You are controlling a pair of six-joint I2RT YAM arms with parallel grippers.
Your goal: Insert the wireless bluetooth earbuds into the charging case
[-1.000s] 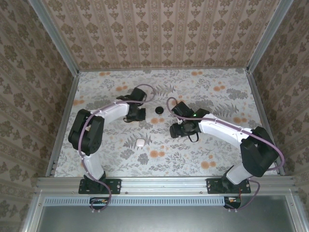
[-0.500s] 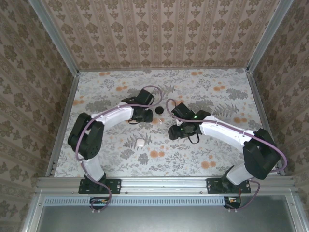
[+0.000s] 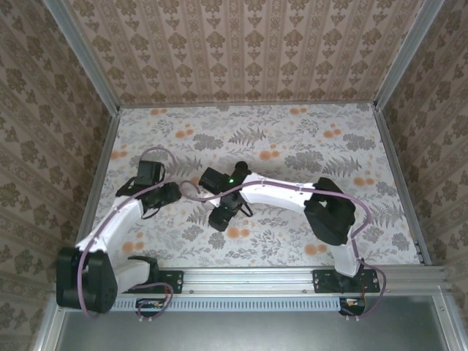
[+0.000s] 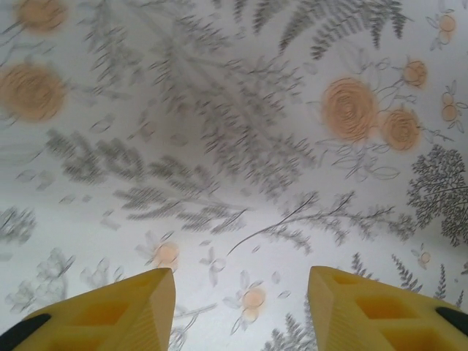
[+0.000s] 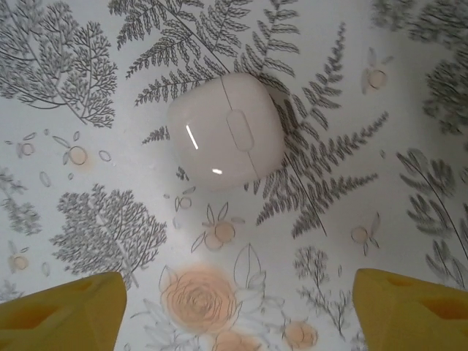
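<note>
My right gripper (image 5: 235, 287) is open wide, its yellow fingertips (image 5: 80, 303) low in the right wrist view. Just beyond them a white rounded-square charging case (image 5: 225, 131) lies on the floral table, apart from both fingers. From above, the right gripper (image 3: 219, 219) hangs over that spot at centre left and covers the white object. My left gripper (image 4: 240, 284) is open over bare tablecloth with nothing between its fingers; from above the left gripper (image 3: 165, 194) sits at the left side. The earbuds are hidden or out of view.
The table (image 3: 292, 139) carries a fern-and-flower cloth, with patterned walls on three sides and metal rails (image 3: 99, 183) along its edges. The right arm (image 3: 285, 194) stretches across the middle towards the left. The left arm (image 3: 110, 223) lies along the left edge.
The left arm has pulled back from the centre to the left and its jaws have opened. The right arm has swung left across the table to above the white object, its jaws wider.
</note>
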